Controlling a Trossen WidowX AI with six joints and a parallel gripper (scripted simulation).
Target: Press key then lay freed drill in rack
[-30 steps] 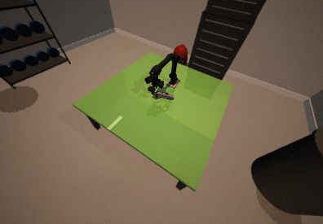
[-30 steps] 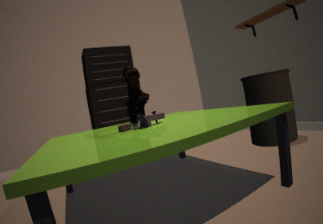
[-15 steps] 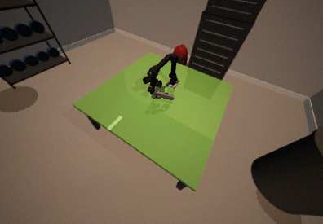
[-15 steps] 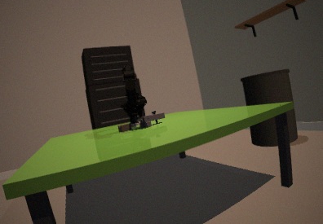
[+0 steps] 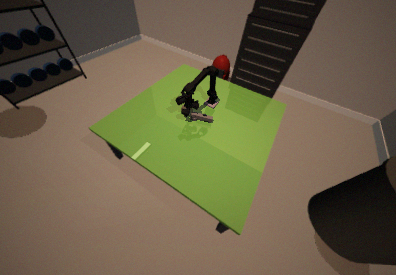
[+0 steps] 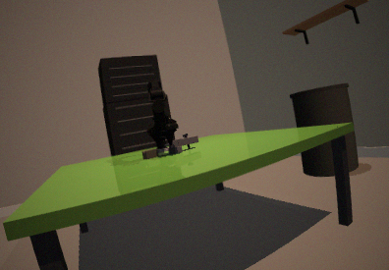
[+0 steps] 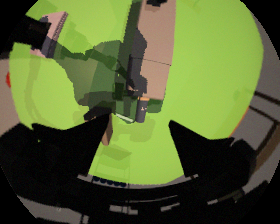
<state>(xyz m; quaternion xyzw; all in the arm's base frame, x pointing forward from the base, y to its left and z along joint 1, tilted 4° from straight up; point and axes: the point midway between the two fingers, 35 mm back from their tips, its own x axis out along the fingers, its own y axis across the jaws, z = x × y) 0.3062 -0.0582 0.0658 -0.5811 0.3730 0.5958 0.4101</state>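
My gripper [image 7: 140, 120] is open, its two black fingers wide apart with nothing between them, low over the table beside the parts. A long pinkish-tan block [image 7: 158, 50] [image 5: 204, 118] [image 6: 192, 140] lies ahead of the fingers, with a dark knob [image 7: 155, 2] [image 6: 186, 135] on top near its far end. A short grey cylinder [image 7: 142, 111] with an orange band sticks out of its near end, in line with the gap between the fingertips. A small brown piece [image 7: 107, 132] shows beside the left finger, partly hidden by it. Which part is drill, key or rack, I cannot tell.
The parts and the arm stand on a green table [image 5: 200, 162] [image 6: 246, 146] [image 7: 216, 60]. The arm's base shows as a red sliver [image 7: 57, 30] [image 5: 213, 105] to the left in the wrist view. A pale strip [image 5: 141, 150] lies near the table's edge.
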